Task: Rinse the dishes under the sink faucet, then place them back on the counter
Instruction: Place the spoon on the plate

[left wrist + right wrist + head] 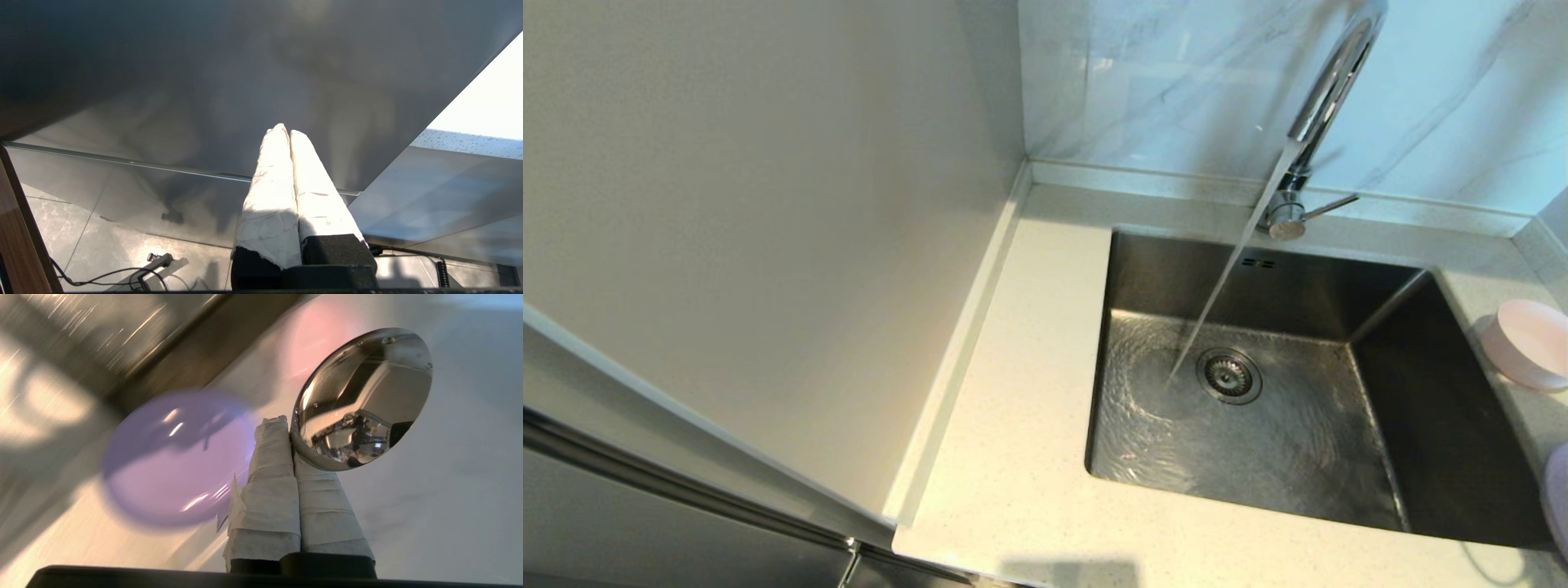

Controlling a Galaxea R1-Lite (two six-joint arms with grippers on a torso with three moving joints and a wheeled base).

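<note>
The chrome sink faucet [1327,90] is running, and a stream of water falls into the steel sink [1143,269] beside the drain strainer [1229,376]. On the counter [1013,425] to the right of the basin stands the pale pink bowl [1531,343]. A sliver of the lavender plate [1558,498] shows at the head view's right edge. In the right wrist view my right gripper [288,420] is shut on the silver spoon [363,400], whose wet bowl sticks up past the fingertips. Below it lie the lavender plate [171,465] and the pink bowl [322,330]. Neither gripper shows in the head view.
My left gripper [284,130] is shut and empty, parked low in front of a grey cabinet panel [204,81]. A tall pale cabinet side [768,204] walls off the counter's left. The marbled wall panel [1176,73] stands behind the faucet.
</note>
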